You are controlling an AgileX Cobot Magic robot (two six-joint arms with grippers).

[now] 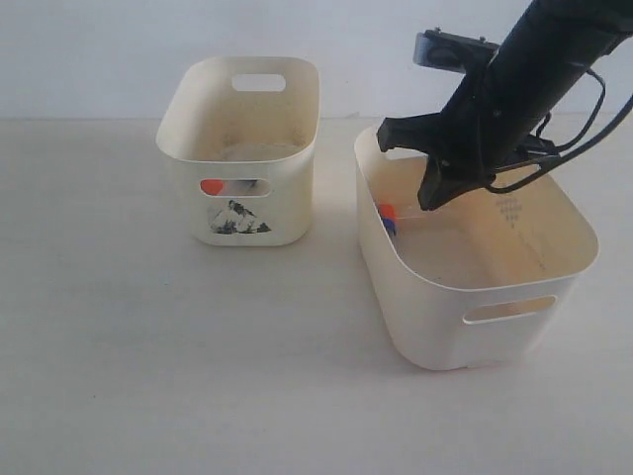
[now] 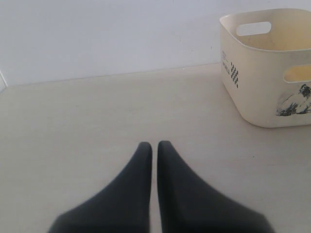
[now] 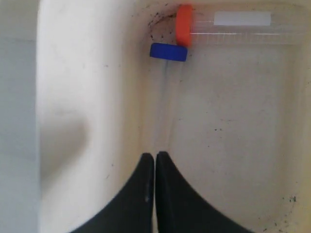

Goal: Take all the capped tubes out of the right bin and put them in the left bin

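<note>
Two capped tubes lie in the right bin (image 1: 514,341) against its left wall: one with an orange-red cap (image 3: 183,25) (image 1: 386,210), one with a blue cap (image 3: 168,52) (image 1: 389,226). My right gripper (image 3: 155,156) (image 1: 429,201) hangs inside this bin, shut and empty, a short way from the blue-capped tube. The left bin (image 1: 287,198) (image 2: 257,92) with the picture sticker stands at the back left; an orange-red cap (image 1: 212,186) shows through its front slot. My left gripper (image 2: 154,144) is shut over bare table, away from both bins.
The right arm (image 1: 534,69) with its cables reaches down over the right bin's back rim. A white wall (image 2: 107,34) closes the table behind the bins. Small dark specks dot the right bin's floor (image 3: 233,145).
</note>
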